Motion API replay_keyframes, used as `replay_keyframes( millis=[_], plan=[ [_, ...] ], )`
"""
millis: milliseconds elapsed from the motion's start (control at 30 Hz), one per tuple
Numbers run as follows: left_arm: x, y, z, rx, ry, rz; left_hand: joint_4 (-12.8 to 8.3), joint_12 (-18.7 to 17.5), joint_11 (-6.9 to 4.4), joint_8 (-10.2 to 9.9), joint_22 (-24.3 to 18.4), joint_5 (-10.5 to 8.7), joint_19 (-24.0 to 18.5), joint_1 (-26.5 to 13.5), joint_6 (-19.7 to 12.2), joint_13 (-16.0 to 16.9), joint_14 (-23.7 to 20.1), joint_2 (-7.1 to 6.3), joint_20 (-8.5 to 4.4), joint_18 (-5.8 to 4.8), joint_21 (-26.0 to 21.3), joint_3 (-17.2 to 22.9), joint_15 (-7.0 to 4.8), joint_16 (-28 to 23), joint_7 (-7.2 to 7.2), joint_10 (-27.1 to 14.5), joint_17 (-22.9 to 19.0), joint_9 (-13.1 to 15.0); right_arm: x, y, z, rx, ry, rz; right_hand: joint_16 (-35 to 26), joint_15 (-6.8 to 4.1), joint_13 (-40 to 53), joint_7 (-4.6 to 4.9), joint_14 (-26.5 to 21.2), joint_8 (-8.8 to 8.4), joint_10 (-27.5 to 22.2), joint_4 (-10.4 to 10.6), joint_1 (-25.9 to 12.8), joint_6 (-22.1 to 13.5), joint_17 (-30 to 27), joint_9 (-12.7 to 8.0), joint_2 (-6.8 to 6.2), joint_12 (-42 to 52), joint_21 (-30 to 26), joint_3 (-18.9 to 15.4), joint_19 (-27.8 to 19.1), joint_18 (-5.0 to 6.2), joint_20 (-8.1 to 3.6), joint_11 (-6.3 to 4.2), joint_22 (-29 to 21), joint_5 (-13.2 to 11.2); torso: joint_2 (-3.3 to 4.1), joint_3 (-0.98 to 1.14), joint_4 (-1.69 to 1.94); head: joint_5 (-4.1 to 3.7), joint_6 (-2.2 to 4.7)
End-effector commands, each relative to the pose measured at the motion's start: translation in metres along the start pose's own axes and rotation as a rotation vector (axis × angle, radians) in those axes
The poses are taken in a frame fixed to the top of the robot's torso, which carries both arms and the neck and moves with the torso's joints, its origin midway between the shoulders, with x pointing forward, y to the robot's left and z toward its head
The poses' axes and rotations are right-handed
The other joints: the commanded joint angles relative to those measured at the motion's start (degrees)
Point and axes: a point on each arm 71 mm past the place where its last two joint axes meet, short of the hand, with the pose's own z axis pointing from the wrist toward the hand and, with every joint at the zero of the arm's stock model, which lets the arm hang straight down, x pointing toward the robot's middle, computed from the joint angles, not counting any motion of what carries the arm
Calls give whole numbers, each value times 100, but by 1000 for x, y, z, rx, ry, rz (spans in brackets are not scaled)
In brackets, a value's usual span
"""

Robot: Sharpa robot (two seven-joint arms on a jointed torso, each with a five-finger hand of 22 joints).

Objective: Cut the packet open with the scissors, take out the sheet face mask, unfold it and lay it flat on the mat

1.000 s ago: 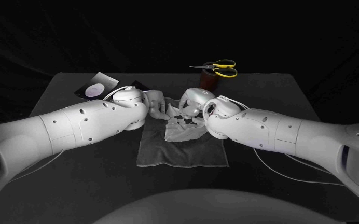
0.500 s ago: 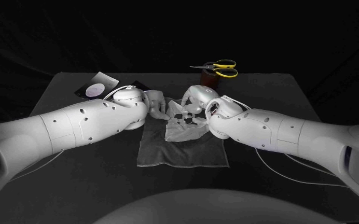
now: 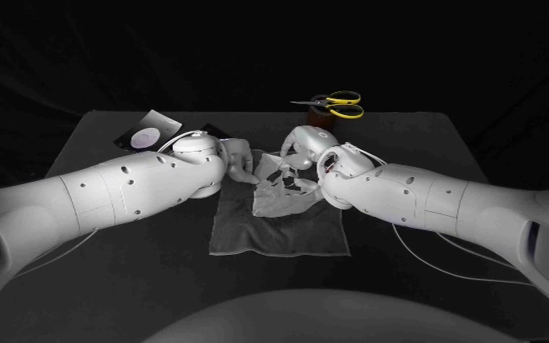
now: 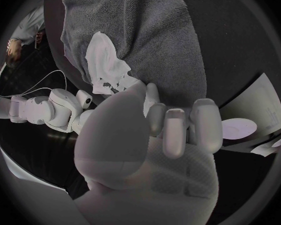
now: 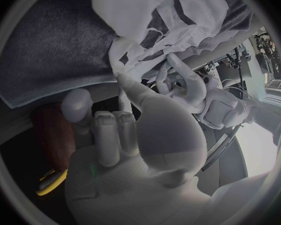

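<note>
The right hand (image 3: pixel 300 146) now sits a little farther toward the back of the counter (image 3: pixel 171 295) than it did a second ago, and the sheet face mask (image 3: pixel 280 194) has come with it: a thin strip of the white sheet now rises from the crumpled heap to that hand, where before the hand was close against the pile. In the right wrist view its fingers (image 5: pixel 131 87) are pinching an edge of the mask, with the rest curled back beside the palm. The left hand (image 3: pixel 238 159) has hardly moved. It stays at the mask's opposite edge, and in the left wrist view its thumb and one finger meet on the sheet's rim while the others curl in, so it reads as a pinch too, though the contact is partly hidden. The mask itself lies bunched and folded on the far half of the grey mat (image 3: pixel 280 236), touching it, with its cut-outs showing as dark gaps. The scissors (image 3: pixel 334 103) rest on their brown holder (image 3: pixel 319 124) behind the mat, well apart from both hands, and the opened packet (image 3: pixel 149 131) lies off at the far left corner. By my judgement, cutting and taking out are done and unfolding is under way. The small pull has begun to draw one layer free, but most of the sheet is not yet spread, so the hands need to pull apart gently, since such a thin wet sheet could cling to itself or tear.
</note>
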Motion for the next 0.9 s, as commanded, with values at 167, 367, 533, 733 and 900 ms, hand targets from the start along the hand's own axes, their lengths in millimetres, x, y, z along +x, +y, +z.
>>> replay_keyframes(
  millis=[167, 367, 533, 733, 900],
  plan=[
    [10, 7, 0, -39, 62, 33, 20, 23, 2, 17, 207, 16, 34, 19, 32, 19, 394, -17, 8, -42, 26, 24, -30, 38, -16, 55, 564, 6, -2, -2, 3, 3, 4, -11, 21, -41, 1505, 31, 598, 34, 595, -6, -74, -21, 1510, 30, -29, 28, 8, 59, 0, 16, -40, -44, -5, -22, 3, -2, 2, -6, 0],
    [10, 8, 0, -43, 62, 32, 22, 23, 2, 20, 210, 16, 35, 8, 34, 19, 394, -16, 8, -43, 28, 23, -30, 39, -17, 55, 565, 7, -1, -3, 6, 2, 27, 6, 21, -40, 1505, 34, 598, 40, 595, -16, -121, -62, 1510, 58, -54, 28, -95, 86, -67, 38, -42, -42, -65, -23, 0, -2, 0, -2, 0],
    [10, 9, 0, -44, 58, 27, 26, 12, 1, 23, 199, 17, 28, -13, 34, -9, 389, -12, 7, -40, 19, 22, -31, 34, -17, 40, 546, 7, -5, -3, 6, -5, 17, 48, 21, 117, 1421, 309, 598, -372, 556, 136, -502, -776, 1510, -54, -224, -86, -440, -139, -301, 72, 36, 180, -256, -33, 1, 0, -5, -2, 0],
    [8, 11, 0, -43, 33, 5, 27, -69, 11, 10, 145, 16, -12, -92, -12, -188, 372, -16, 5, -25, -24, 10, -26, 14, -2, -64, 478, -3, -13, -8, 2, -9, 10, 108, -189, 347, 948, 563, 436, -761, 295, 400, -821, -1346, 1098, -167, -352, -736, -1046, -557, -713, 169, 245, 418, -597, -26, -5, 6, -9, -19, 0],
    [6, 13, -2, -39, 5, -21, 25, -158, 26, -3, 91, 16, -51, -141, -61, -374, 357, -19, 7, -10, -69, 4, -15, -4, 17, -177, 422, -12, -23, -19, -8, 7, 18, 139, -194, 366, 938, 577, 429, -789, 286, 446, -825, -1370, 1090, -170, -345, -747, -1087, -641, -742, 186, 280, 436, -615, -25, -2, 11, -16, -36, 0]
  ],
)
